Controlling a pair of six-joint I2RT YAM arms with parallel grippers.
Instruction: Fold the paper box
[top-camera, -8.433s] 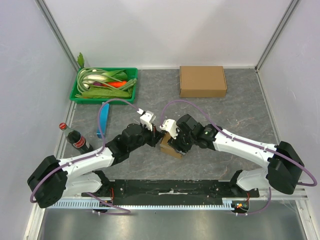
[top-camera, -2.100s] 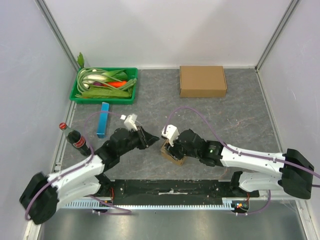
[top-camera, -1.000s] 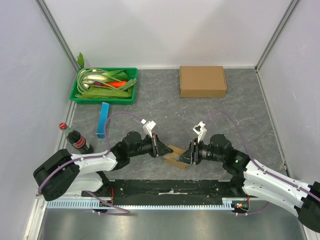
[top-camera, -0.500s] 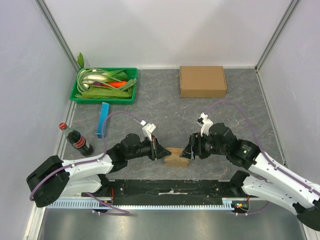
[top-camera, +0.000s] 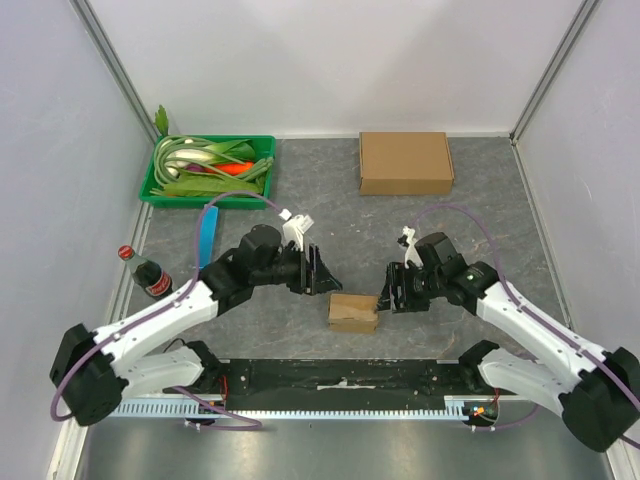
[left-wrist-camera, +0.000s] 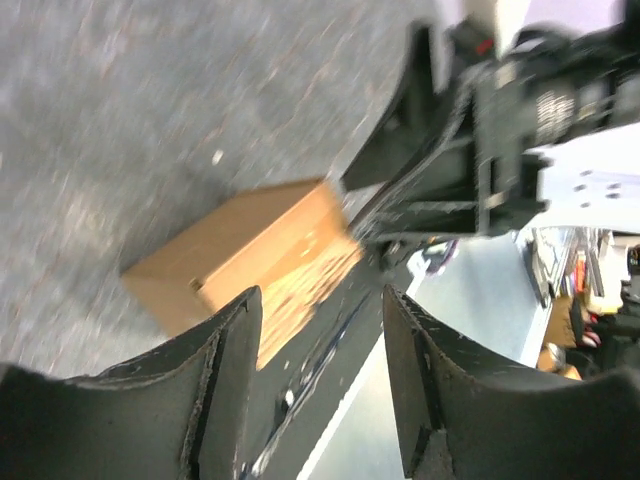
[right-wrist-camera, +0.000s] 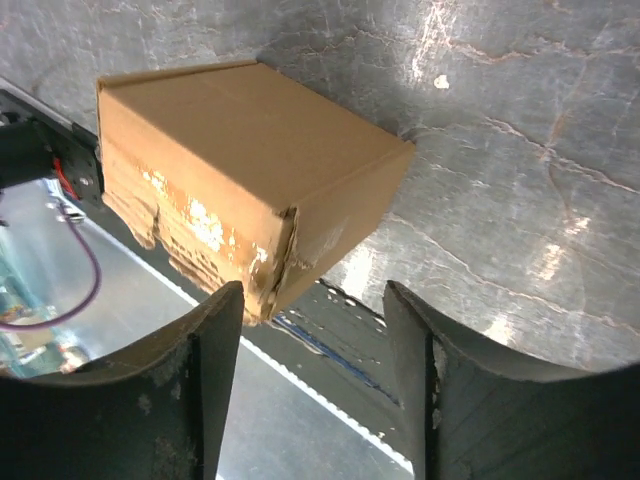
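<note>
The small brown paper box (top-camera: 353, 311) sits closed on the grey table near its front edge, with nothing holding it. It also fills the upper left of the right wrist view (right-wrist-camera: 240, 160) and shows blurred in the left wrist view (left-wrist-camera: 250, 255). My left gripper (top-camera: 316, 270) hangs open up and to the left of the box, apart from it. My right gripper (top-camera: 391, 291) stands open just right of the box, its fingers (right-wrist-camera: 200, 390) empty and clear of the cardboard. Left fingers (left-wrist-camera: 225, 390) hold nothing.
A larger flat cardboard box (top-camera: 405, 162) lies at the back. A green tray (top-camera: 208, 172) of vegetables stands back left, a blue box (top-camera: 206, 238) and a cola bottle (top-camera: 147, 276) along the left side. The black mounting rail (top-camera: 340, 375) runs just in front of the paper box.
Both grippers have let go of the paper box and drawn back, the left one up and away, the right one slightly rightward. The box now lies flat and closed by itself.
</note>
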